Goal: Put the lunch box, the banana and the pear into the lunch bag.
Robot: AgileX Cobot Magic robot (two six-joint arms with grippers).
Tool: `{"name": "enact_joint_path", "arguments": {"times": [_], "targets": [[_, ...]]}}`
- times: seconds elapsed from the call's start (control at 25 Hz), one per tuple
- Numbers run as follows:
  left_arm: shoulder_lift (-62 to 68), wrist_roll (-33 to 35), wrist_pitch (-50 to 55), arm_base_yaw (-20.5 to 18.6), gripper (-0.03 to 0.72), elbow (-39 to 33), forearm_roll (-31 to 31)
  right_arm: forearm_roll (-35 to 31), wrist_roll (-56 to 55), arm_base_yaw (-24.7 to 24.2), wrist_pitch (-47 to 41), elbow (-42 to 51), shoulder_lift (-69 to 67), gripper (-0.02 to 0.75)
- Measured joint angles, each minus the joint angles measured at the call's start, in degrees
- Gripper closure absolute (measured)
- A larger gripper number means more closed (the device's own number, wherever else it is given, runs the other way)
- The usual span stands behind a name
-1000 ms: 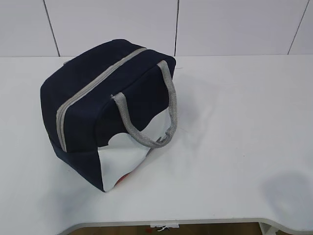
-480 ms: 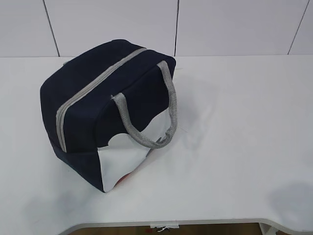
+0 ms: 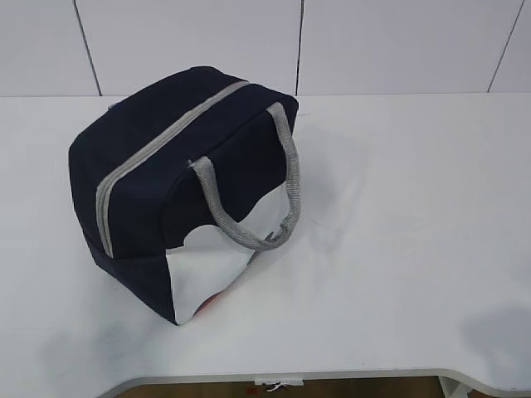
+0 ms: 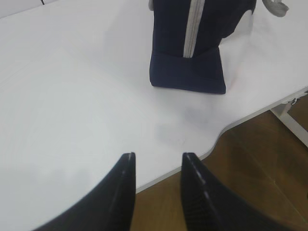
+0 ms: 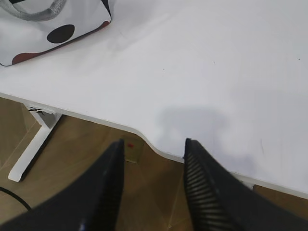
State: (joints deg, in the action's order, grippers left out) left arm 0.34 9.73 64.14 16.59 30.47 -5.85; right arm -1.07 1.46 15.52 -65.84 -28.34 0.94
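The navy lunch bag (image 3: 178,178) stands on the white table at left of centre, its grey zipper shut along the top and its grey handle (image 3: 249,195) drooping over the white lower panel. The left wrist view shows the lunch bag (image 4: 190,53) from its end. In the right wrist view only a white corner of the lunch bag (image 5: 53,29), with a black dot, shows at top left. My left gripper (image 4: 158,156) hangs open over the table's front edge, empty. My right gripper (image 5: 154,143) is open and empty too, well clear of the bag. Lunch box, banana and pear are out of view.
The white table (image 3: 398,207) has a curved front edge (image 4: 211,142) with wooden floor below. A white table leg (image 5: 33,144) stands under the edge. A tiled wall (image 3: 299,41) runs behind the table. Neither arm appears in the exterior view.
The faint shadow at the table's lower right has slid further right and down. The bag has not moved.
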Motion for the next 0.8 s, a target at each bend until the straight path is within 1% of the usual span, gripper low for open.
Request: {"name": "enact_joint_path", "arguments": {"times": [0.08, 0.16, 0.44, 0.52, 0.6, 0.8], "targets": [[0.0, 0.0, 0.0, -0.4, 0.447, 0.0, 0.0, 0.0, 0.0, -0.4, 0.0, 0.0, 0.0, 0.394], [0.0, 0.0, 0.0, -1.5, 0.447, 0.0, 0.0, 0.0, 0.0, -1.9, 0.0, 0.0, 0.0, 0.394], [0.0, 0.0, 0.0, -7.3, 0.447, 0.0, -0.8, 0.1, -0.1, -11.6, 0.0, 0.0, 0.0, 0.395], [0.0, 0.0, 0.0, -9.8, 0.447, 0.0, -1.1, 0.1, -0.1, -12.4, 0.0, 0.0, 0.0, 0.394], [0.0, 0.0, 0.0, -11.0, 0.447, 0.0, -1.2, 0.1, -0.1, -12.5, 0.0, 0.0, 0.0, 0.395], [0.0, 0.0, 0.0, -11.1, 0.447, 0.0, -1.3, 0.1, -0.1, -12.6, 0.1, 0.0, 0.0, 0.394]]}}
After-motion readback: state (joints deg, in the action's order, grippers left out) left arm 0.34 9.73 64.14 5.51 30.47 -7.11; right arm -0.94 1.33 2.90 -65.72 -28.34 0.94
